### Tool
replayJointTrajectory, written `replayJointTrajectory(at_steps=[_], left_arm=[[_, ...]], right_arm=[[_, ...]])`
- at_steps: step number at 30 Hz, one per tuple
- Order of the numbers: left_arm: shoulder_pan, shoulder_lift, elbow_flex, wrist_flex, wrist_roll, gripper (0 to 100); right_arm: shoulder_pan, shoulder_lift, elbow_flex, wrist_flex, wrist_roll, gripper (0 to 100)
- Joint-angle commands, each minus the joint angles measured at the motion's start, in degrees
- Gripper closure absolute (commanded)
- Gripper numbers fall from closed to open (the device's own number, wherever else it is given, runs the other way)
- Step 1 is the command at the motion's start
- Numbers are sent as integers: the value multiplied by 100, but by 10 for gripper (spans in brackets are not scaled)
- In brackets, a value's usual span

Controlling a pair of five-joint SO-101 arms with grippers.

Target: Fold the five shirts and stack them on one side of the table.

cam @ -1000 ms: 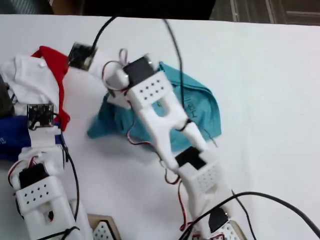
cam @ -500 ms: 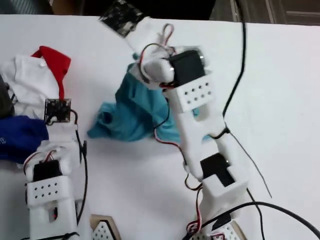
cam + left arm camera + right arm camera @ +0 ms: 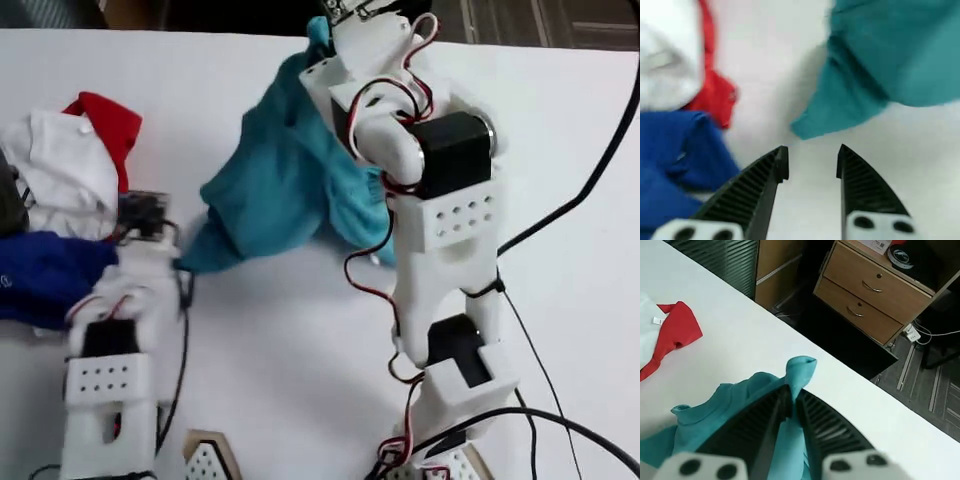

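Setting: office or lab room, indoors. Evidence: a white table (image 3: 740,335) carries a white perforated-shell robot arm (image 3: 450,215) with exposed red and black wiring. Past the table edge are a wooden drawer cabinet (image 3: 867,295) with metal handles, and a power strip (image 3: 912,333) with cables on the plank floor (image 3: 935,390).

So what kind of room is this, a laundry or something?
Probably an office or lab, not a laundry. The robot's right gripper pinches a teal shirt over a white table, and beyond the table stand a wooden drawer unit and floor cables.
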Motion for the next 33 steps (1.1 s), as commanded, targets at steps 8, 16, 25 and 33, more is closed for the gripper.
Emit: replayJointTrajectory(at_steps=[8,16,25,33], left_arm=[[2769,-62,-127,-1591,62,820],[2532,-9,-136,-3086,1943,895],[2505,2998,-1411,-3604,1538,741],[3033,5046,-3310,-3077,2145,736]], right_arm=[[778,-303,-193,-136,-18,979],[1253,-295,-185,-101,-18,979],[1262,-198,-79,-22,-26,979],[1895,365,9,-57,-26,979]])
